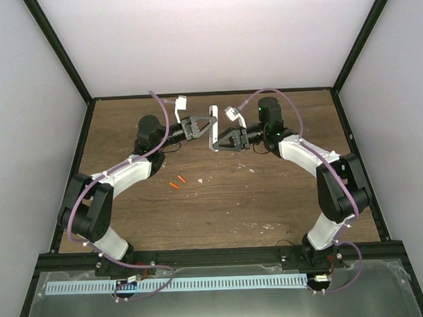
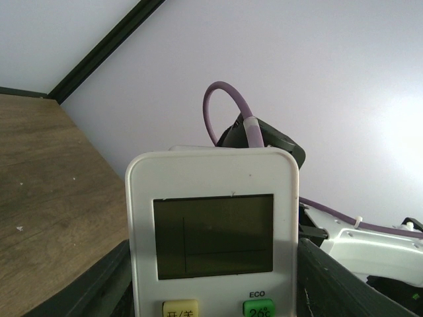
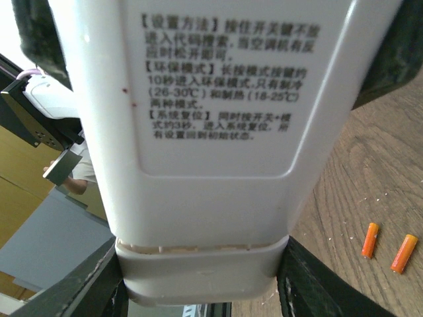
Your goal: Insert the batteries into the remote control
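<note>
The brown wood-grain surface sits inside pale walls with a black frame along its far edge.

The small white rectangular remote control is held upright off the wood at 12 o'clock from the surface's middle. The left end effector is clenched on its sides from 9 o'clock and the right end effector is clenched on it from 3 o'clock. Your left wrist view faces the grey display. Your right wrist view faces the printed label, with a seam below it. That seam looks like the edge of the battery cover, though I cannot tell whether the cover has begun to slide.

The two tiny orange-red cylindrical batteries lie side by side on the wood at about 7 o'clock from the remote, well apart from it.

The step looks like opening the back. Hold firm with one side and work only the end piece with the other, pushing along the remote's length rather than prying. Don't free both holds at once.

The far frame is near behind the arms, so pull towards 6 o'clock, where the wood is open. Watch the purple cables looping above each wrist, and avoid sweeping the batteries.
</note>
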Action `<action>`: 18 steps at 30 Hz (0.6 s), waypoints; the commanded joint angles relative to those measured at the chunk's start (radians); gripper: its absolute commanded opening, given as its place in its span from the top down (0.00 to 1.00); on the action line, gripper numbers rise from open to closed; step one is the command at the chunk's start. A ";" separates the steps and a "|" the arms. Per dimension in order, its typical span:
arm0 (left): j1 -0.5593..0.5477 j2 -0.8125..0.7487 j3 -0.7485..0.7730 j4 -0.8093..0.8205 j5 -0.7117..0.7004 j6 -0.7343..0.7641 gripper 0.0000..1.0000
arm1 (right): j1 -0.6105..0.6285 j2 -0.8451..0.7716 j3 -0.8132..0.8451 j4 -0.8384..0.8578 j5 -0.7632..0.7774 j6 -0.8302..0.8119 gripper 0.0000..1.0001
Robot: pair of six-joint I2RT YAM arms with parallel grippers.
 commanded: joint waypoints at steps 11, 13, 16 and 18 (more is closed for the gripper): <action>-0.001 0.012 0.090 0.046 -0.024 -0.015 0.80 | 0.025 0.049 0.044 -0.304 -0.006 -0.264 0.50; -0.001 0.012 0.090 0.043 -0.023 -0.013 0.80 | 0.025 0.052 0.051 -0.336 0.007 -0.293 0.50; -0.002 0.009 0.090 0.035 -0.026 -0.011 0.80 | 0.025 0.056 0.062 -0.377 0.027 -0.330 0.50; -0.001 0.005 0.092 0.027 -0.035 -0.003 0.80 | 0.026 0.056 0.063 -0.380 0.038 -0.339 0.50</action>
